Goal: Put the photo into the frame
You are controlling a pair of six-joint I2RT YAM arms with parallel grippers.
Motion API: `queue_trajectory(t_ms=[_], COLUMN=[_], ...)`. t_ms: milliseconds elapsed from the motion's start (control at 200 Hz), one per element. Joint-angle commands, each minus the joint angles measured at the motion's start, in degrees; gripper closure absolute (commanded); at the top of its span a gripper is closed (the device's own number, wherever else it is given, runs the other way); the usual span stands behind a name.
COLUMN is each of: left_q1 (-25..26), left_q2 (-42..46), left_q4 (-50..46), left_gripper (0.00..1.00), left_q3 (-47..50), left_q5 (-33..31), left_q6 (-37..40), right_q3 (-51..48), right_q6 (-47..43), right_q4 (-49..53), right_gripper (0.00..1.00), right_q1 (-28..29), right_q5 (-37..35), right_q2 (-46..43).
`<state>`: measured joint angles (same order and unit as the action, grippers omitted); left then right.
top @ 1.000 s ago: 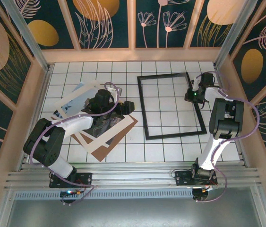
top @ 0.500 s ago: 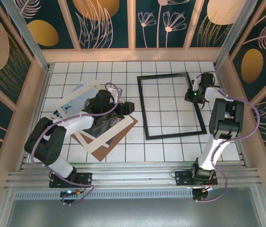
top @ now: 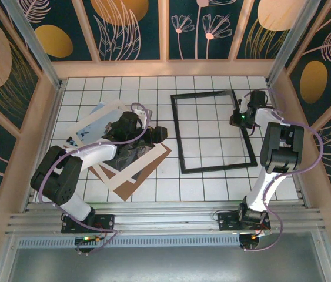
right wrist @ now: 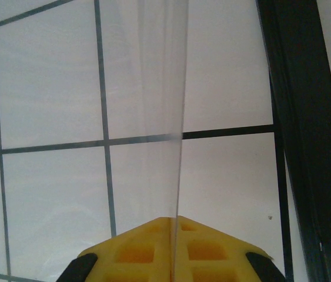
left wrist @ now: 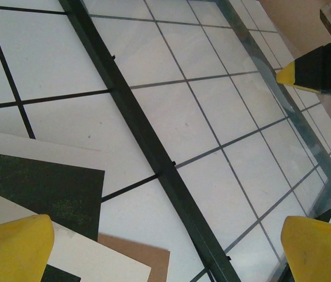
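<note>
Frame [top: 177, 135]: flat on the bench [top: 212, 187], no photo in it.
Right gripper [right wrist: 174, 226]: jaws pinched on a clear pane [right wrist: 162, 88], apparently the glazing, at the frame's three-o'clock rim.
Left gripper [top: 153, 135]: jaws spread wide, holding nothing.
Photo [top: 94, 125]: at the frame's nine o'clock, piled with the white mat [top: 150, 161].
Change: only a slight shift of the left elbow, so insertion is not begun.

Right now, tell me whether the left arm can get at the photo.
Probably yes: the left gripper hangs open beside the photo, nothing between them, though the white mat seems to cover its edges.
</note>
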<state>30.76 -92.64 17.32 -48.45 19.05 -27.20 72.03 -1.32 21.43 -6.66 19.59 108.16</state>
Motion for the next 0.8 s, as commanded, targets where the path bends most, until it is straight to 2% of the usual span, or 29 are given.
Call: queue_trajectory(t_ms=[0, 185, 430, 791], left_q1=[0.34, 0.36, 0.41, 0.32], left_q2=[-0.08, -0.33, -1.03, -1.58], left_q4=[-0.55, -0.41, -0.56, -1.35], left_gripper=[0.02, 0.01, 0.01, 0.01], left_q3=[-1.39, -1.6, -2.24, -2.43], left_q5=[-0.3, -0.15, 0.07, -1.15], left_q6=[0.86, 0.59, 0.39, 0.61], right_q3=[1.25, 0.88, 0.51, 1.64], right_q6=[0.38, 1.32, 3.19, 4.13], right_q4=[0.19, -0.83, -3.11, -3.72], right_gripper=[0.83, 0.69, 0.57, 0.53], right_q1=[-0.17, -1.21, -3.07, -4.01], right_q5=[1.05, 2.04, 5.42, 4.97], right_q2=[0.61, 1.64, 3.59, 5.57])
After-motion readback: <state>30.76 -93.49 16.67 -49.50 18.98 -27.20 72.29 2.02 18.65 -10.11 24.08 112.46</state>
